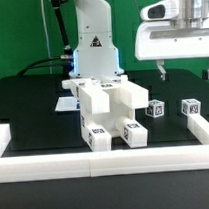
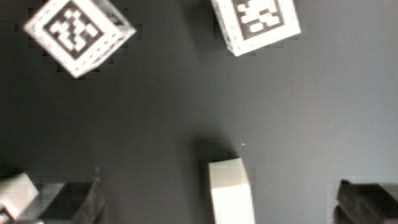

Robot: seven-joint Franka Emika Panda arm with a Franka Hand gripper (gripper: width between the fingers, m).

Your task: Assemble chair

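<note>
The partly joined white chair (image 1: 108, 114) stands mid-table, a blocky stack of tagged parts. Two small white tagged blocks (image 1: 156, 109) (image 1: 190, 106) sit apart to its right in the exterior view. They also show in the wrist view as two tagged pieces (image 2: 80, 32) (image 2: 258, 22) on the black table. My gripper (image 1: 183, 70) hangs high above these two blocks, open and holding nothing. In the wrist view my gripper (image 2: 214, 200) has its dark fingers (image 2: 43, 196) wide apart. A narrow white strip (image 2: 228, 185) shows between them, touching neither; I cannot tell what it is.
A long white border rail (image 1: 106, 160) runs along the table's front and up both sides. The arm's base (image 1: 94, 48) stands behind the chair. A flat white piece (image 1: 67, 103) lies by the base on the exterior view's left.
</note>
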